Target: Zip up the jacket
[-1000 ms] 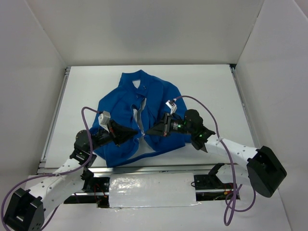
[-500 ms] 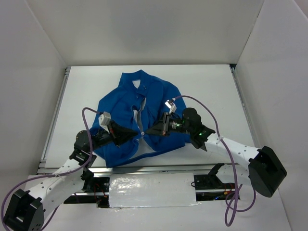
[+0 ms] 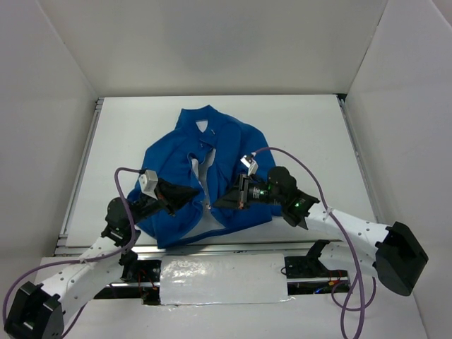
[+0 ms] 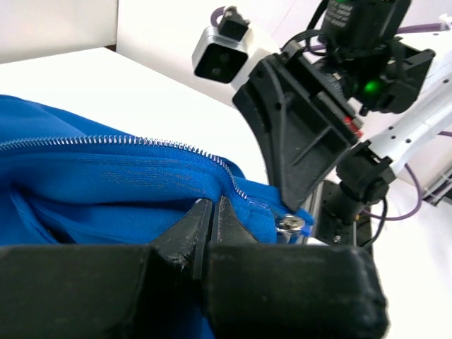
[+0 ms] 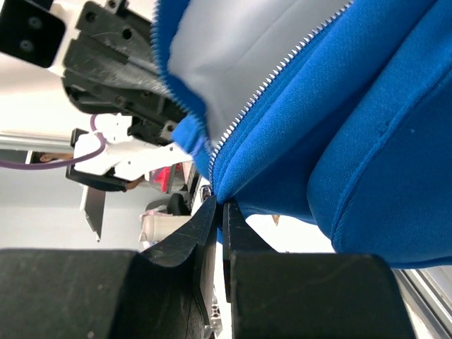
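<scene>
**Both pincers clamped on jacket's lower front edges**

Left pincer (image 3: 200, 198) sits at the near-left of the jacket (image 3: 229, 145), pointing right, fingers together and pinching blue fabric. In the left wrist view the left pincer (image 4: 210, 213) has its jaws closed on a fold of the left front panel, just below the zipper (image 4: 106, 140), whose teeth run along the top of the panel and curve down toward the grip. The zipper's small metal slider (image 4: 290, 223) shows just right of the fingers.

The jacket lies mid-bench (image 3: 311, 134), spread but rumpled, collar (image 3: 201, 120) at the far end and hem toward the arms. The front is open, with a strip of white lining (image 3: 200, 169) showing between the panels.

Right pincer (image 3: 218, 203) is just right of the opening near the hem, pointing left, tip close to the left pincer's. In the right wrist view the right pincer (image 5: 220, 210) has its jaws together, clamped on the blue edge at the bottom end of the zipper (image 5: 282, 70). The lining (image 5: 226, 56) shows above it. Cannot tell whether the two zipper halves are joined
</scene>
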`<state>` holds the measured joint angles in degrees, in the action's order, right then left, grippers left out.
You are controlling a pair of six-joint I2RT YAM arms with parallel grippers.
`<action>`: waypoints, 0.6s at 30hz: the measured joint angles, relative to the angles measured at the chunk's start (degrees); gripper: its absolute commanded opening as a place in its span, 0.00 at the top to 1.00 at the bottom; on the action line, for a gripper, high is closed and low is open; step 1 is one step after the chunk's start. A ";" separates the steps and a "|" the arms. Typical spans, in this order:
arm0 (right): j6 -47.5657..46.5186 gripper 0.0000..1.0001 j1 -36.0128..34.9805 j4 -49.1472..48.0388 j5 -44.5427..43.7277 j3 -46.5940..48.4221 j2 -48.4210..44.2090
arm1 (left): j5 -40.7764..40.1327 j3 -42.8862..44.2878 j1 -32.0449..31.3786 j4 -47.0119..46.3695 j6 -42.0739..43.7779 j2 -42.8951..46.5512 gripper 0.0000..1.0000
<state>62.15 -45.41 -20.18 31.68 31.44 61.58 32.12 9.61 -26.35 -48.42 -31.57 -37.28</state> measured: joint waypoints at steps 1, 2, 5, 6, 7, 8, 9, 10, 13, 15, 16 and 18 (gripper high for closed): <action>-0.02 1.00 -0.13 0.00 -0.15 -0.04 -0.35 | -0.09 0.00 -0.09 -0.94 0.55 -0.79 1.00; -0.02 1.00 -0.24 -0.17 -0.42 -0.04 -0.52 | -0.17 0.00 -0.13 -1.51 1.29 -1.55 1.00; -0.13 1.00 -0.50 -0.31 -1.77 -0.07 -1.05 | -0.52 0.02 -0.46 -2.38 2.84 -3.28 1.00; -0.24 1.00 -0.52 -0.28 -2.38 -0.07 -1.09 | -0.74 0.00 -0.63 -2.45 3.17 -3.48 1.00; -0.28 1.00 -0.55 -0.24 -2.95 -0.07 -1.09 | -1.14 0.00 -0.90 -2.58 3.41 -3.45 1.00; -0.28 1.00 -0.57 -0.13 -3.48 -0.07 -1.01 | -1.70 0.00 -1.20 -2.91 3.82 -3.32 1.00; -0.26 1.00 -0.59 -0.13 -3.87 -0.07 -0.92 | -2.14 0.00 -1.42 -3.06 4.35 -3.06 1.00; -0.24 1.00 -0.59 -0.20 -4.11 -0.07 -0.81 | -2.69 0.00 -1.64 -3.04 4.63 -2.64 1.00; -0.02 1.00 -0.59 -0.55 -4.55 -0.07 0.07 | -4.02 -0.09 -1.99 -3.13 5.38 -1.03 1.00; 0.09 1.00 -0.59 -0.83 -4.81 -0.07 0.63 | -4.76 -0.57 -2.05 -3.58 5.86 -0.20 1.00; 0.24 1.00 -0.59 -0.96 -4.90 -0.07 0.74 | -4.94 -0.85 -2.10 -3.72 5.92 0.04 1.00; 0.79 1.00 -0.61 -2.10 -5.16 -0.15 0.83 | -5.14 -1.40 -2.12 -3.93 5.97 0.13 1.00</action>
<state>62.94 -46.02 -22.28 26.52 31.29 62.41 26.98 8.21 -28.47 -52.36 -25.61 -37.15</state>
